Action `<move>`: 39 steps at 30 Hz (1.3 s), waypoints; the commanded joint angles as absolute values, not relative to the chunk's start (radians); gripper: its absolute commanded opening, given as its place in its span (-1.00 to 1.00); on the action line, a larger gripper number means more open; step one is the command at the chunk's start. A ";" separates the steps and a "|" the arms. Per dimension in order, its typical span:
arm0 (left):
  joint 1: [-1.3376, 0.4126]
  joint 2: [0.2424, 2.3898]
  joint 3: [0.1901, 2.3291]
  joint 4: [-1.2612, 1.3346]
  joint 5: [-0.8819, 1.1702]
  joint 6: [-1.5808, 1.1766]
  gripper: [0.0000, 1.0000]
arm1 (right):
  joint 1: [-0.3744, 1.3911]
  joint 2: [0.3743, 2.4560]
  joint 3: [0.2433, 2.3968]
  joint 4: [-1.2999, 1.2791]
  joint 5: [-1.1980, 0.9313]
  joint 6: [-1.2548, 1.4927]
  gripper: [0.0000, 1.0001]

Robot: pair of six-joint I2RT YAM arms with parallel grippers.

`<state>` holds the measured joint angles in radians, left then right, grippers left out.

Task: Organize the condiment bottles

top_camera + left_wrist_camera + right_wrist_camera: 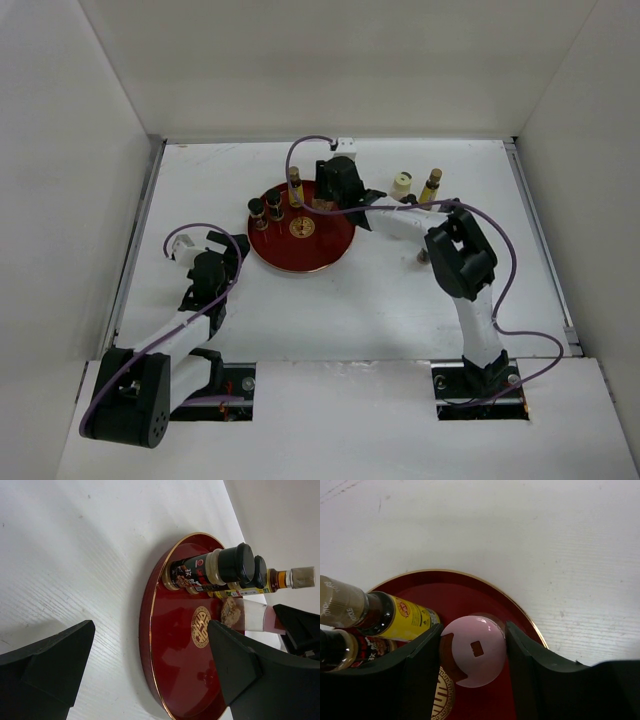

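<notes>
Over the far side of the red tray (320, 250), the right gripper (474, 630) is closed on the pink-capped jar (480, 665) — fingers press the cap on both sides. Cannot tell if the jar rests on the tray floor or hangs just above it. Three bottles already stand on the tray, close together near its far-left edge: two dark black-capped bottles (257, 210) and one amber bottle (296, 186). The left gripper (150, 626) is left of the tray, jaws wide apart, holding nothing. Off the tray, well to the right, a cream jar (402, 185) and an amber gold-capped bottle (431, 185) stand side by side. My read: roughly half done — the pink jar needs setting down, and at least those two are left to bring over
</notes>
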<state>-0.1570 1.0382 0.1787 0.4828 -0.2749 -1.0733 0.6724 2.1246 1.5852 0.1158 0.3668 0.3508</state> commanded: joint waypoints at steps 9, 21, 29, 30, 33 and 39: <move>-0.145 1.020 0.187 0.532 -0.256 -1.069 1.00 | 0.691 2.002 1.577 0.138 0.359 0.394 0.51; -0.146 1.008 0.181 0.532 -0.265 -1.071 1.00 | 0.636 1.562 1.126 0.218 0.423 0.379 -0.05; -0.150 0.988 0.183 0.529 -0.264 -1.068 1.00 | 0.478 1.365 0.894 0.121 0.524 0.371 -0.14; -0.151 0.977 0.183 0.526 -0.268 -1.065 1.00 | 0.467 1.361 0.884 0.112 0.532 0.368 0.04; -0.157 0.962 0.178 0.525 -0.288 -1.058 1.00 | 0.447 1.376 0.882 0.091 0.520 0.357 0.45; -0.159 0.962 0.179 0.522 -0.291 -1.055 1.00 | 0.441 1.491 0.963 0.040 0.494 0.351 0.63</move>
<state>-0.1528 0.9813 0.1787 0.4828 -0.2768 -1.0691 0.4454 1.4517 0.9020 0.0505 0.4973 0.3614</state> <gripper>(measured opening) 0.997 0.812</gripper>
